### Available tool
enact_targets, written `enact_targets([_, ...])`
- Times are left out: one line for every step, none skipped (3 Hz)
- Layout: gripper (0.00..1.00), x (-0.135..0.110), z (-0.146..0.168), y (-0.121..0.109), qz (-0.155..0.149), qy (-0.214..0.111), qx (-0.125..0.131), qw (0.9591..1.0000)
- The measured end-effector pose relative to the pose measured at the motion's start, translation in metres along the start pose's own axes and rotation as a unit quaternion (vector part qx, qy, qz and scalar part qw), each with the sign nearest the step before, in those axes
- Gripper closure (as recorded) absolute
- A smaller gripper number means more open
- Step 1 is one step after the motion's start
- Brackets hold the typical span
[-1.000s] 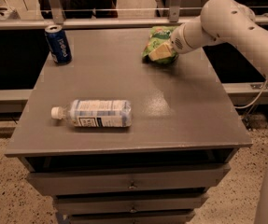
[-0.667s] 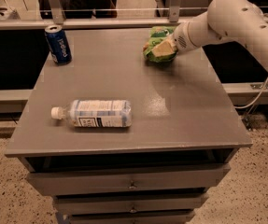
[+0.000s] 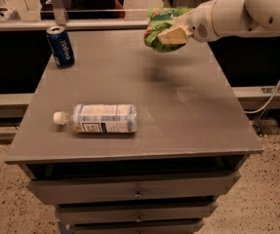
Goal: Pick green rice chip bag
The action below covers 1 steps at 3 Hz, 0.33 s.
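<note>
The green rice chip bag [image 3: 158,26] is a crinkly bright-green pouch held in the air above the far right part of the grey table [image 3: 188,106]. My gripper [image 3: 171,33] comes in from the right on a white arm and is shut on the bag, with one pale finger [image 3: 171,35] across its front. The bag's shadow lies on the tabletop below it. Part of the bag is hidden behind the finger.
A blue soda can [image 3: 61,46] stands at the table's far left corner. A clear plastic bottle with a white cap [image 3: 98,119] lies on its side near the front left. Drawers sit below the tabletop. A rail runs behind the table.
The gripper has lifted the green bag off the tabletop and carried it up and slightly left. The can and the bottle have not moved.
</note>
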State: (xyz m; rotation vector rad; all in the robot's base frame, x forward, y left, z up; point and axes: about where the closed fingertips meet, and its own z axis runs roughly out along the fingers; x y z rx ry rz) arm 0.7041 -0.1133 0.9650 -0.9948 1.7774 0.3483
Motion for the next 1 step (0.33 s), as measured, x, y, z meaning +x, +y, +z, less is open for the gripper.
enact_targets([1.00,-0.0434,-0.0351,0.0269,-0.019,-0.061,-0.046,0.9969])
